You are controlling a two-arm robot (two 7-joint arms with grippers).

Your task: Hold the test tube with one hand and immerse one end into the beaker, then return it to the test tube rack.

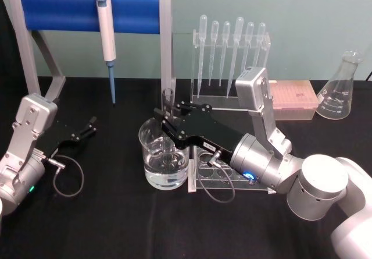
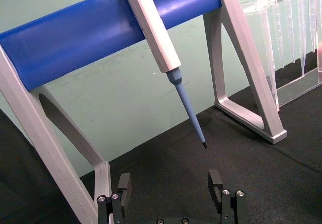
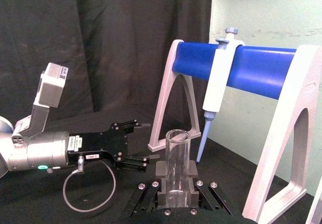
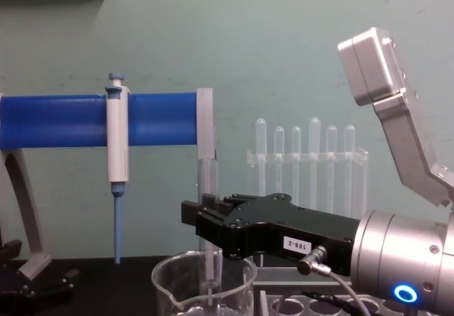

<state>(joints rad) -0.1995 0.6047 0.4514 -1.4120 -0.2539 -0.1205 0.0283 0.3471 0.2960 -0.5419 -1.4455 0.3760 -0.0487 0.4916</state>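
The test tube (image 1: 168,99) stands upright with its lower end down in the water of the beaker (image 1: 152,171). My right gripper (image 1: 165,124) is shut on the tube's middle, reaching in from the right above the beaker's rim. In the right wrist view the test tube (image 3: 177,156) sits clamped between the fingers of that gripper (image 3: 176,183). The chest view shows the test tube (image 4: 207,181) rising above the right gripper (image 4: 202,220) and dipping into the beaker (image 4: 177,280). My left gripper (image 1: 87,128) rests open at the left with nothing in it, and shows again in its own wrist view (image 2: 170,189).
A blue-barred stand (image 1: 58,6) holding a pipette (image 1: 106,32) is at the back left. Behind the beaker is a rack of plastic pipettes (image 1: 229,49). A clear tube rack (image 1: 206,180) lies under my right arm. A pink tip box (image 1: 293,99) and a flask (image 1: 342,90) stand at the back right.
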